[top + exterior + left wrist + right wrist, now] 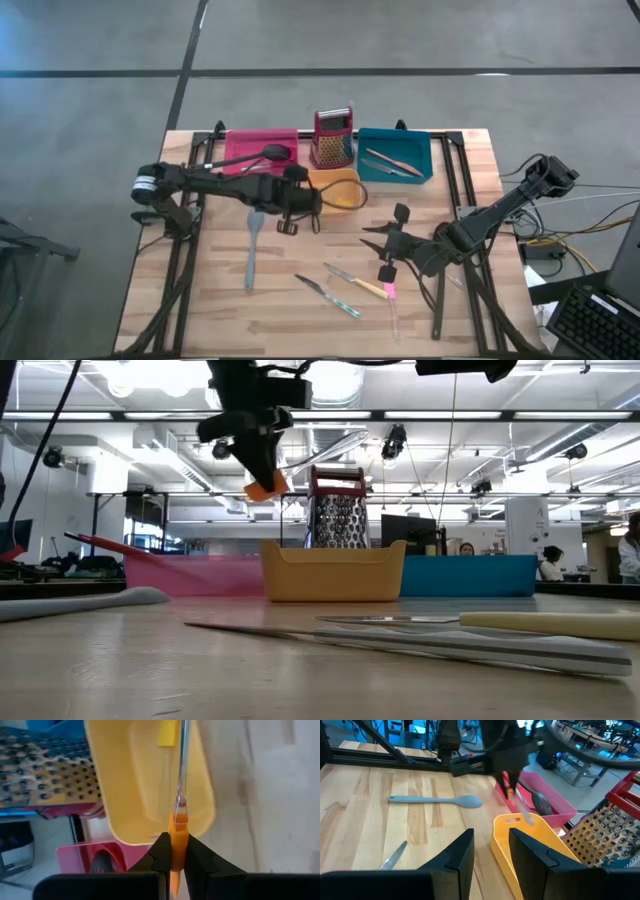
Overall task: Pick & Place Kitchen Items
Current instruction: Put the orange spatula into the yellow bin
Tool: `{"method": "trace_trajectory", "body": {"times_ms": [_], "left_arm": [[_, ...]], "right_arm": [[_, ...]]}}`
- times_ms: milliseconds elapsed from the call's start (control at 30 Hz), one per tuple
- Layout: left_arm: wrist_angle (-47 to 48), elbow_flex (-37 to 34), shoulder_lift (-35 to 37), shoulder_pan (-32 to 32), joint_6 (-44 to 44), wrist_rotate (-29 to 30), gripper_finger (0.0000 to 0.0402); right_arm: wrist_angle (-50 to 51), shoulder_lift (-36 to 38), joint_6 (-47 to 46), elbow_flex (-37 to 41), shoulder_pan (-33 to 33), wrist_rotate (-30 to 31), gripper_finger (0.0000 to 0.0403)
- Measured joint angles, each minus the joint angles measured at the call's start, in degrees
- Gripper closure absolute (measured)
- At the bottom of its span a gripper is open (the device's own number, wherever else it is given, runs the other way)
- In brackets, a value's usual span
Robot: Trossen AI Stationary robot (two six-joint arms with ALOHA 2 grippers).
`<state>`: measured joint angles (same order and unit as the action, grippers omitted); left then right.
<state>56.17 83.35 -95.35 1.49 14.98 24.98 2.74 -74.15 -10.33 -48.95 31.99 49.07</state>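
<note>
Nearest the low camera: a slim metal knife lying flat on the table, with a cream-handled knife just behind it.

From above, with the table centre as the clock hub: these knives lie at 5 to 6 o'clock, next to a pink-handled piece. A grey spatula lies at 8 o'clock.

Along 12 o'clock, in a row: pink tray with a black spoon in it, red box grater standing upright, teal tray holding slim utensils. The yellow tray sits just in front of the grater.

Left gripper is clamped on the orange handle of a small utensil, whose clear shaft points sideways and slightly up over the yellow tray. It hangs above the tray's edge at about 11 o'clock. A yellow piece already lies inside that tray.

Right gripper sits at 3 to 4 o'clock, raised over the table; fingers are apart and hold nothing.
</note>
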Motion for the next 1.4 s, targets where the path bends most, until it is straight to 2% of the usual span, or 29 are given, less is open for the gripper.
{"method": "trace_trajectory", "body": {"times_ms": [333, 667, 933, 1167, 1400], "left_arm": [[-6.55, 1.63, -0.02, -9.06, 0.42, -7.3, 0.0374], [-10.41, 0.76, -0.04, -11.16, 0.44, -10.92, 0.0374], [-12.29, 0.75, -1.74, -11.27, 0.35, -10.98, 0.0374], [-12.79, 0.73, -7.32, -12.81, 0.17, -11.08, 0.0374], [-12.84, 0.73, -12.53, -14.8, 0.02, -13.69, 0.0374]], "right_arm": [[0.04, 0.0, 0.42, 0.0, 0.0, -0.01, 0.0311], [0.28, 0.0, 0.47, 0.0, 0.0, -0.01, 0.0334], [0.28, 0.0, 0.44, 0.0, 0.0, -0.01, 0.0308], [0.5, 0.0, 0.25, 0.02, 0.0, -0.01, 0.0286], [0.52, 0.0, 0.4, 0.02, 0.0, -0.01, 0.0268]]}}
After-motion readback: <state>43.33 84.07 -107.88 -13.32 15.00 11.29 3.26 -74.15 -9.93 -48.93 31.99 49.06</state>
